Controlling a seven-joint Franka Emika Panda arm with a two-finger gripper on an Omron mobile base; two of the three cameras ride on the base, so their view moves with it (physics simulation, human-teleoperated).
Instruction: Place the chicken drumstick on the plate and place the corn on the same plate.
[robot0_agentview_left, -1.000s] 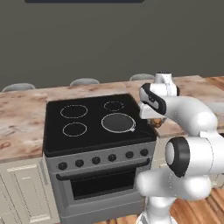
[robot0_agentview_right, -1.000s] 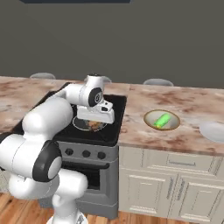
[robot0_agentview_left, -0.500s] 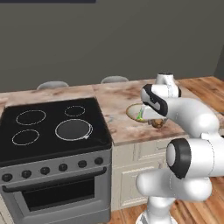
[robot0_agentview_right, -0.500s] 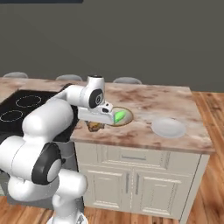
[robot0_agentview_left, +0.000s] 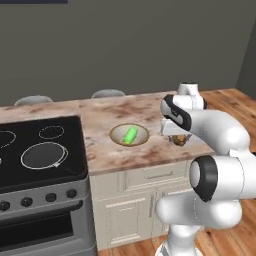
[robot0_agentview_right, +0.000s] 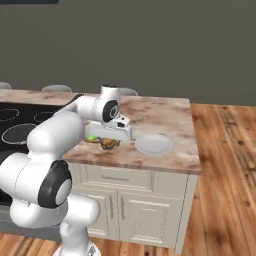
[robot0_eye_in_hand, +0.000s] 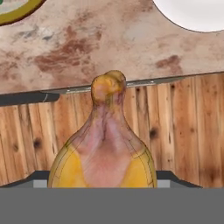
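Observation:
My gripper (robot0_agentview_left: 179, 138) is shut on the chicken drumstick (robot0_agentview_left: 180, 140), a golden-brown lump held just above the marble counter near its front edge. In the hand view the chicken drumstick (robot0_eye_in_hand: 107, 148) hangs close in front of the camera, its narrow end pointing away. The white plate (robot0_agentview_right: 154, 144) lies on the counter just right of the gripper (robot0_agentview_right: 108, 142) and is empty; the plate (robot0_eye_in_hand: 192, 13) shows at the hand view's top right. The green corn (robot0_agentview_left: 130, 135) lies in a tan-rimmed bowl (robot0_agentview_left: 118, 132) to the gripper's left.
The black stove (robot0_agentview_left: 30, 172) stands at the left with a round dark pan (robot0_agentview_left: 44, 155) on a burner. The counter (robot0_agentview_right: 165, 112) ends at the right over wooden floor (robot0_agentview_right: 225, 165). Grey stool tops (robot0_agentview_left: 107, 93) sit behind the counter.
The whole picture has slid left because the base drove to the right along the counter. The drumstick has stayed in the shut gripper, and the plate now lies close beside it.

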